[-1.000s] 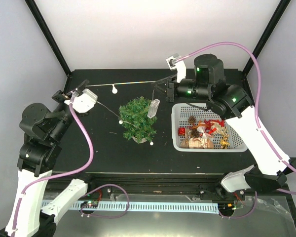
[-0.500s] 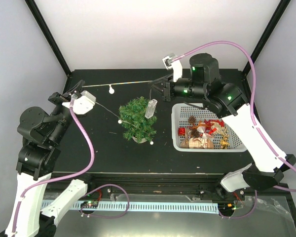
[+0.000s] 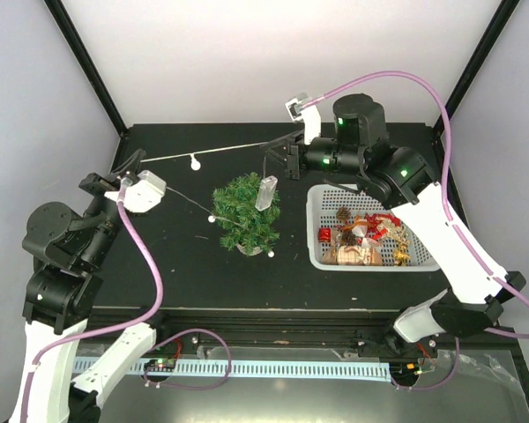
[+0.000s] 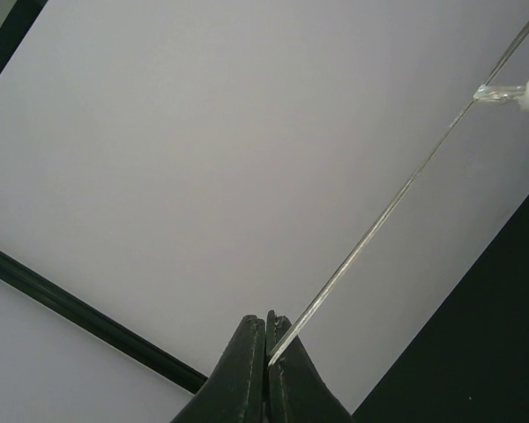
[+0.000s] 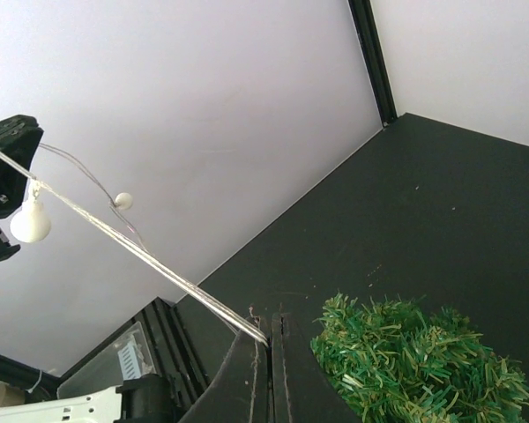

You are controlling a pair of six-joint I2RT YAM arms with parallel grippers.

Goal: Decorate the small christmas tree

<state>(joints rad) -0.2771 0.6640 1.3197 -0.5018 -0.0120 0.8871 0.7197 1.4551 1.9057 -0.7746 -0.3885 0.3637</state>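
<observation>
The small christmas tree (image 3: 245, 214) stands mid-table on its whitish base; its top also shows in the right wrist view (image 5: 414, 361). A thin light-string wire (image 3: 212, 152) runs taut above the table between both grippers, with a white bulb (image 3: 194, 161) on it. My left gripper (image 3: 132, 164) is shut on the wire's left end (image 4: 397, 198). My right gripper (image 3: 270, 150), behind the tree, is shut on the wire (image 5: 132, 247). A clear battery box (image 3: 265, 192) hangs below it against the tree. More bulbs (image 3: 213, 218) lie by the tree.
A white plastic basket (image 3: 322, 198) of ornaments (image 3: 361, 238) stands right of the tree, under the right arm. A slack loop of wire runs from the left gripper to the tree. Black frame posts stand at the back corners.
My left arm has pulled back toward the left and near side, stretching the wire. My right gripper and the hanging battery box have shifted slightly left. Both stay shut on the wire.
</observation>
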